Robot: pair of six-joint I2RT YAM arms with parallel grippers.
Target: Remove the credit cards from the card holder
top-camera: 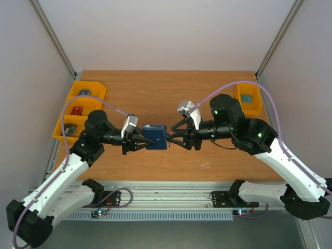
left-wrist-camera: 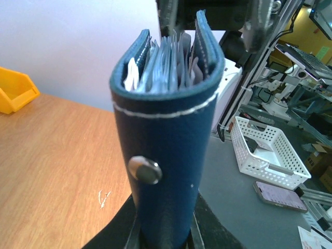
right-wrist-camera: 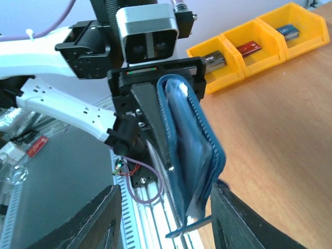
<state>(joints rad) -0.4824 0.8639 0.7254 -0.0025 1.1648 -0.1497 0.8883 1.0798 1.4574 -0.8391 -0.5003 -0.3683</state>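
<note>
The dark navy card holder [top-camera: 155,137] hangs in the air above the table's middle, between my two grippers. My left gripper [top-camera: 141,140] is shut on its folded spine end [left-wrist-camera: 166,155], below the metal clasp [left-wrist-camera: 145,170]. Several pale and grey card edges [left-wrist-camera: 171,62] show in its open far end. My right gripper [top-camera: 171,139] is open, with one finger on each side of that far end [right-wrist-camera: 189,135]. Its right finger [right-wrist-camera: 249,218] is close against the holder's outer flap. A pale card corner [right-wrist-camera: 195,210] sticks out there. In the right wrist view the right gripper [right-wrist-camera: 166,220] holds nothing.
Yellow bins [top-camera: 78,111] with small items stand at the table's left edge, and another yellow bin [top-camera: 248,98] at the back right. A white basket [left-wrist-camera: 264,150] and a phone [left-wrist-camera: 280,189] lie off the table. The wood table [top-camera: 155,93] lies below.
</note>
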